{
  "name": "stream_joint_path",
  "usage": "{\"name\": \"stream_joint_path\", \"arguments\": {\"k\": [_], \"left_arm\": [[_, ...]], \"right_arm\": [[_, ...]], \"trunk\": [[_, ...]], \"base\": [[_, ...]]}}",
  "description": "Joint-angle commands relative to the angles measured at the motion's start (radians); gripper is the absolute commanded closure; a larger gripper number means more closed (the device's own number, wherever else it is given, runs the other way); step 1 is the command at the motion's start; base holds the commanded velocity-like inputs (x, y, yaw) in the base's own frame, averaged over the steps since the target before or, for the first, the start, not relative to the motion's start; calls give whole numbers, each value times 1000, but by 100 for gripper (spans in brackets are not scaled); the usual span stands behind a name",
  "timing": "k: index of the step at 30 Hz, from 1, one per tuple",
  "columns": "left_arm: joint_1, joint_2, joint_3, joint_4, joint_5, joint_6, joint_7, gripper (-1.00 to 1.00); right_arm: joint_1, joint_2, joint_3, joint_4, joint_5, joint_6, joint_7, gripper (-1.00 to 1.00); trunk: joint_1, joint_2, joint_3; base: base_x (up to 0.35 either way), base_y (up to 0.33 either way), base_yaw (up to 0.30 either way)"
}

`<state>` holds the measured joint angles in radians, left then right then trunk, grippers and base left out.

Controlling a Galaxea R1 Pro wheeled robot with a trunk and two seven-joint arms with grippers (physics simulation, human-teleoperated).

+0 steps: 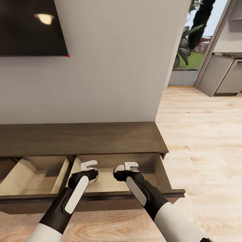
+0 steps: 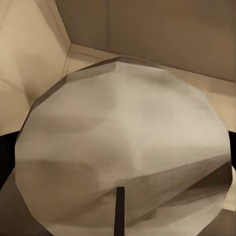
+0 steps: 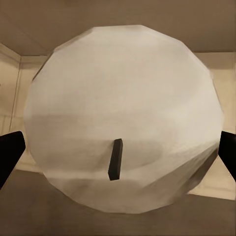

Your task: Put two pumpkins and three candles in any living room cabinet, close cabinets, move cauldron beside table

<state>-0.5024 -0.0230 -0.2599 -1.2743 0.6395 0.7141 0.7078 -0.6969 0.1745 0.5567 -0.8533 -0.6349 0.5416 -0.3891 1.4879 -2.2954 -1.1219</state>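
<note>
You are standing in front of the cabinet (image 1: 84,137), the long low dark-brown console under the wall, and two of its drawers are pulled out, showing pale beige insides. Both your arms reach down into the right drawer (image 1: 169,183), the one at the cabinet's right end. Your left gripper (image 1: 90,169) is over the left part of this drawer, close to the divider wall between the two drawers, and your right gripper (image 1: 129,169) is just beside it, nearer the middle of the drawer. In the left wrist view you see a pale round faceted candle (image 2: 123,152) with a short dark wick, very close to the camera, with the drawer's inner corner behind it; the dark fingers (image 2: 6,147) show at the two sides of it, so the jaws stand wide and appear to hold the candle between them. In the right wrist view there is a second candle (image 3: 123,118) of the same kind, also with a dark wick, and the black fingertips (image 3: 10,152) sit against its two sides, so this jaw also seems closed on it. The left drawer (image 1: 30,178) is open too. Above the cabinet, a dark television (image 1: 32,27) hangs on the white wall, and light wooden floor (image 1: 201,134) runs off to the right.
</note>
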Motion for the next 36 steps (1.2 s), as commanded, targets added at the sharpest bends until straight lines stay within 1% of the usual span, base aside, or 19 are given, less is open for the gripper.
{"name": "stream_joint_path", "arguments": {"k": [1, 10, 14, 16, 19, 22, 25, 27, 31, 36], "left_arm": [[-1, 0, -2, -1, 9, 1, 10, 100], [-1, 1, -2, -2, 9, 1, 10, 100], [-1, 1, -2, -1, 9, 10, 8, 100], [-1, 1, -3, 1, 13, 16, 6, 100], [-2, 0, -3, 4, 19, 24, 6, 100], [-2, -1, -2, 5, 22, 51, 6, 100], [-8, -1, -2, 7, 23, 89, 8, 100], [-13, -1, -2, 22, 24, 100, 9, 100], [-35, -1, -2, 74, 22, 106, 12, 100], [-40, 1, -1, 88, 22, 107, 13, 100]], "right_arm": [[-1, 0, 2, -1, -9, 1, -10, 100], [-1, 0, 2, -1, -10, 2, -10, 100], [-1, 0, 3, 0, -12, 21, -12, 100], [-2, 0, 2, 2, -25, 41, -15, 100], [-9, 0, 2, 12, -66, 71, -20, 100], [-29, 0, 2, 52, -85, 81, -21, 100], [-44, 0, 2, 88, -91, 84, -22, 100], [-47, 0, 2, 94, -92, 84, -22, 100], [-48, 0, 2, 98, -92, 84, -22, 100], [-49, 0, 2, 99, -92, 84, -22, 100]], "trunk": [[0, 0, -1], [0, 0, -1], [0, 0, -1], [0, 0, -1], [0, 0, -1], [0, 0, -1], [0, 0, -1], [0, 0, -1], [0, 0, -1], [0, 0, -1]], "base": [[152, 21, 0], [104, 4, 0], [26, 0, 0], [5, 0, 0], [2, 0, 0], [0, 0, 0], [0, 0, 0], [0, 0, 0], [0, 0, 0], [0, 0, 0]]}}
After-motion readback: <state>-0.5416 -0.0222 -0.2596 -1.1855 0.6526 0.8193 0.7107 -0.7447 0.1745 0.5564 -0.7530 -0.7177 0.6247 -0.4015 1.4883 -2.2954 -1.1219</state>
